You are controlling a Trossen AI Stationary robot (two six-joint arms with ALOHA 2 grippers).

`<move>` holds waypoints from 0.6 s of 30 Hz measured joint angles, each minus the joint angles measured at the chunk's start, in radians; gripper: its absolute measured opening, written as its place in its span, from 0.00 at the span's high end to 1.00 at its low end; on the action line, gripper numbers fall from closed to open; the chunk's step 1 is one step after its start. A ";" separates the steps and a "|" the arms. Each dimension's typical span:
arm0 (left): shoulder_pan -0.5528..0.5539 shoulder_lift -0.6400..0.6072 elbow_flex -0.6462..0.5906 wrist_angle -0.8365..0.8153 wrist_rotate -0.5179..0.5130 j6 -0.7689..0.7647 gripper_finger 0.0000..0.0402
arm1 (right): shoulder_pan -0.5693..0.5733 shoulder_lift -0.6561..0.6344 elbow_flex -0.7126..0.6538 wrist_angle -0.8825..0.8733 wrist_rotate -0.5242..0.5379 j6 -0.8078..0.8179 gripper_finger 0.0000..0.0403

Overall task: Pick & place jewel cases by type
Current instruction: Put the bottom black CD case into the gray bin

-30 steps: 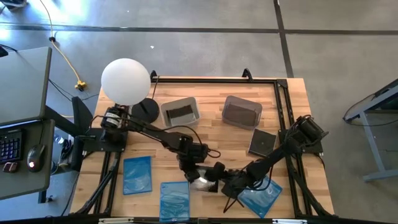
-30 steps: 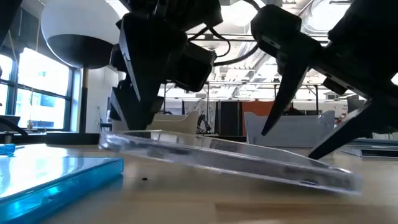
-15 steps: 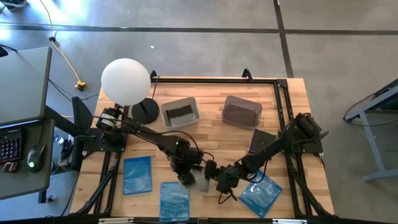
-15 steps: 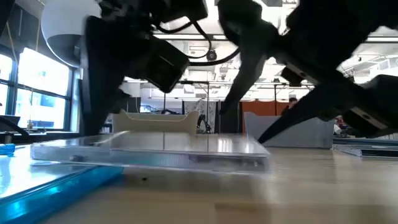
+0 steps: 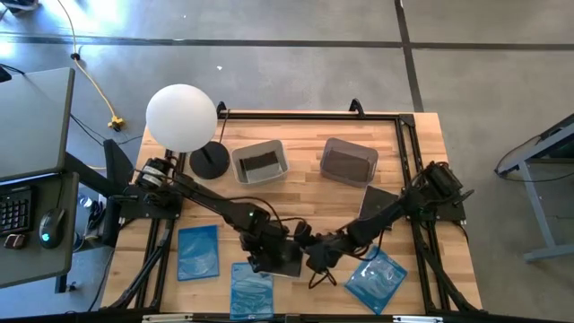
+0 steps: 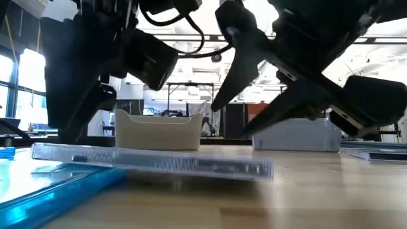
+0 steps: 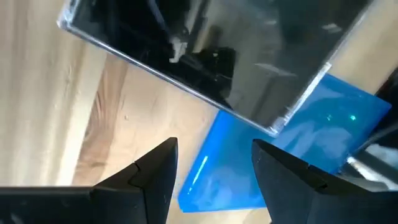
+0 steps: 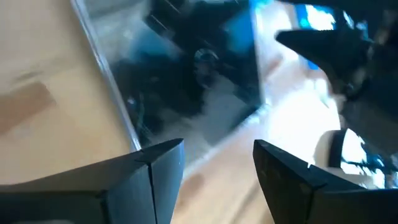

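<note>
A square black jewel case [image 5: 287,261] with a clear lid lies near the table's front, between my two grippers. Its left edge [image 6: 44,152] rests on a blue case [image 5: 252,289]. In the low view the rest of the black case [image 6: 191,164] lies almost level. My left gripper [image 5: 261,254] is open at the case's left side, and in its wrist view the case [image 7: 205,62] lies beyond the gripper [image 7: 214,163]. My right gripper [image 5: 314,257] is open at the case's right side, above it [image 6: 238,117]. Its wrist view shows the case [image 8: 180,93] ahead. My left gripper stands with its open fingers [image 6: 67,121] at the black case's left end. I cannot tell whether they touch it.
Two more blue cases lie at the front left [image 5: 198,252] and front right [image 5: 377,281]. Another black case [image 5: 378,205] lies on the right. Two tubs [image 5: 260,162] [image 5: 349,162] stand near the far edge. A white globe lamp [image 5: 182,117] stands at the far left.
Both grippers have moved toward the table's left edge. The black case stood tilted a second ago, with its left end raised and its right end on the table. It has come down almost level and shifted left, and its left edge now lies on the blue case.
</note>
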 joint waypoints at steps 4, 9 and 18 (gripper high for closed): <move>0.000 -0.024 0.001 0.022 0.025 0.052 0.50 | 0.023 -0.046 0.000 -0.016 0.062 0.015 0.53; -0.004 -0.060 0.049 0.015 0.002 0.163 0.50 | 0.004 -0.145 -0.002 -0.121 0.051 0.214 0.53; -0.063 -0.070 0.118 -0.001 -0.172 0.506 0.50 | -0.172 -0.259 -0.003 -0.222 -0.339 0.627 0.53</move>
